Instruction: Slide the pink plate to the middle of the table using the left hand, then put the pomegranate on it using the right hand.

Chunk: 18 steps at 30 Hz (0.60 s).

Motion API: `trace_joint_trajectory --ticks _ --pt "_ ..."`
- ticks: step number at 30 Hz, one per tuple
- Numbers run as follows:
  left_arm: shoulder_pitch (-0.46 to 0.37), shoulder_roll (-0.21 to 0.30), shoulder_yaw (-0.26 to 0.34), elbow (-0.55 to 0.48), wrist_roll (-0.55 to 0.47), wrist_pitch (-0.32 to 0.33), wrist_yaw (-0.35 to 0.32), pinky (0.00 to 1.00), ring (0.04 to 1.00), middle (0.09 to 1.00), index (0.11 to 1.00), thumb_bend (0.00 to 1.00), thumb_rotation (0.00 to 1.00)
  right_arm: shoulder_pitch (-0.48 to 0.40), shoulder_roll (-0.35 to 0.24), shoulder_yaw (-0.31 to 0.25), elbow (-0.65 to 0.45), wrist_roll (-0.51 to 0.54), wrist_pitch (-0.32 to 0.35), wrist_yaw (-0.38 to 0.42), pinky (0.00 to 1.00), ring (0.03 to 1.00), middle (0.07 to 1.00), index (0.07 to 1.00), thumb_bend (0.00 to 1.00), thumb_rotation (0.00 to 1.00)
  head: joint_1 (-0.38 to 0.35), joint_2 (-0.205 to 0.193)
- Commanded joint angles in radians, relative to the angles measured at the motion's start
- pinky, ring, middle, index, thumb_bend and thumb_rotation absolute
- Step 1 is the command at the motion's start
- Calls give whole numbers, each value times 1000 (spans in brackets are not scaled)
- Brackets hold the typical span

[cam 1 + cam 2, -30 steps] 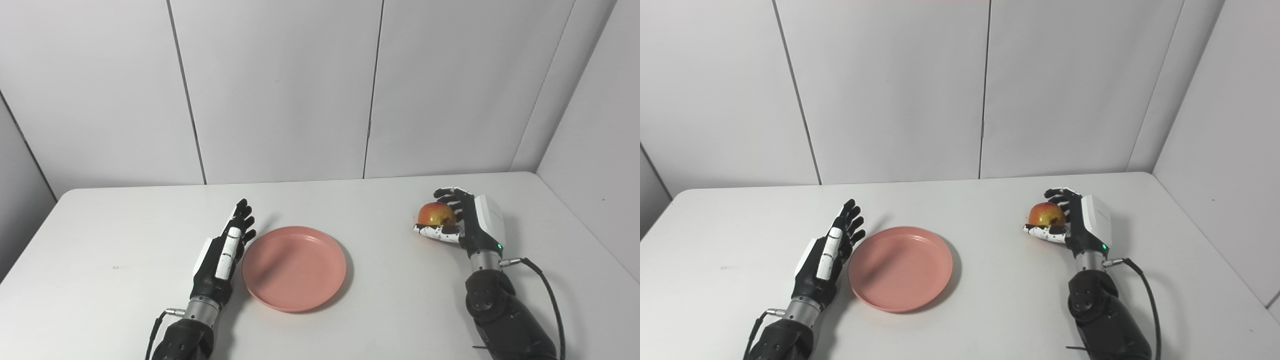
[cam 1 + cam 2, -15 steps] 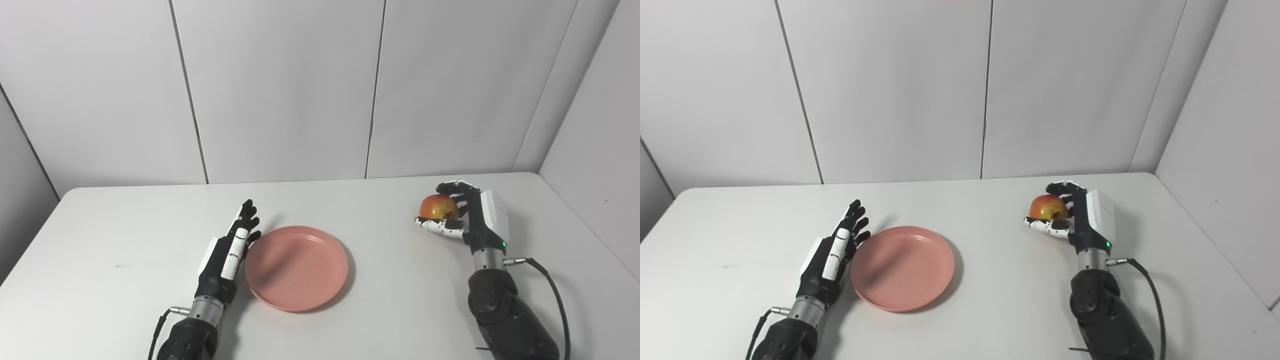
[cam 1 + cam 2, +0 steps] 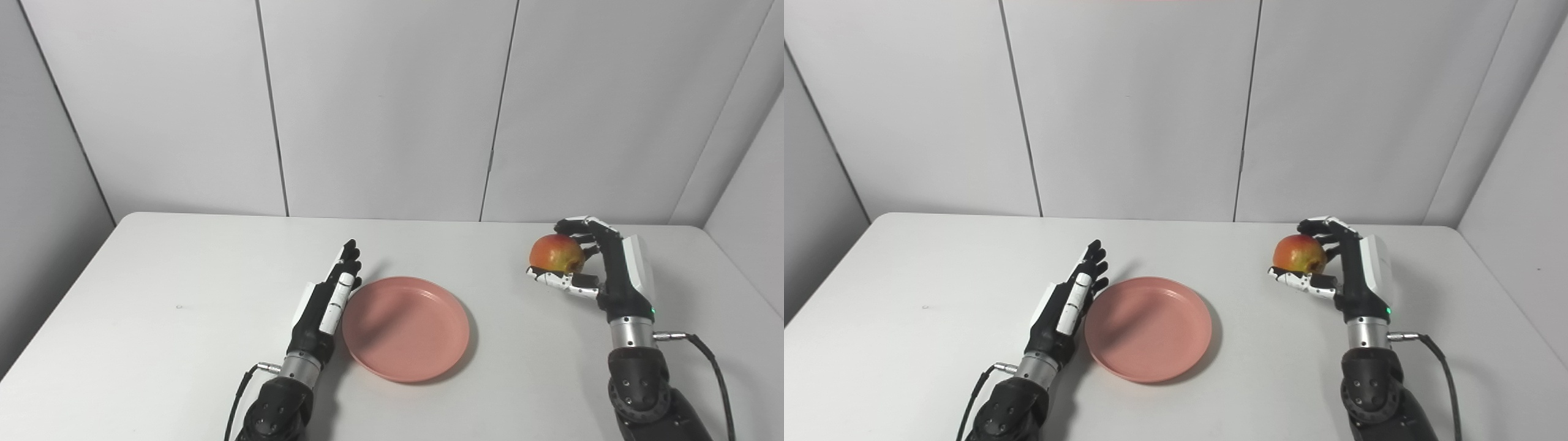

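Since a second ago the right hand (image 3: 603, 269), closed on the pomegranate (image 3: 556, 253), has lifted it clear of the table (image 3: 153, 294); left hand (image 3: 324, 300), fingers straight, flanks the centred pink plate (image 3: 405, 327), so placement comes next.

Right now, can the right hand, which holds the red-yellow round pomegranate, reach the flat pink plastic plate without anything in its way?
Probably yes. The right hand holds the pomegranate above the white table, and bare tabletop lies between it and the pink plate. The left hand rests at the plate's far side.
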Motion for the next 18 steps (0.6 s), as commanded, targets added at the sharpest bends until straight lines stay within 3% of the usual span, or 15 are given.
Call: trace_joint_trajectory --ticks 1,8,11,18 --pt "1 -20 -10 12 10 -3 16 940 978 999 990 577 1000 -28 -6 -5 -63 4 -21 20 379 407 491 541 511 0 1 1" --pt "-2 -28 -24 7 28 1 34 937 978 1000 990 553 1000 -3 14 -2 -142 12 -30 79 377 406 493 539 511 0 15 -1" --pt "0 -32 -28 -2 35 13 41 936 979 1000 991 547 1000 2 29 11 -163 24 -56 108 365 399 497 540 510 0 17 0" --pt "6 -31 -31 -17 38 30 45 935 979 1000 993 550 1000 25 76 52 -233 36 -45 174 356 391 486 551 508 0 18 4"
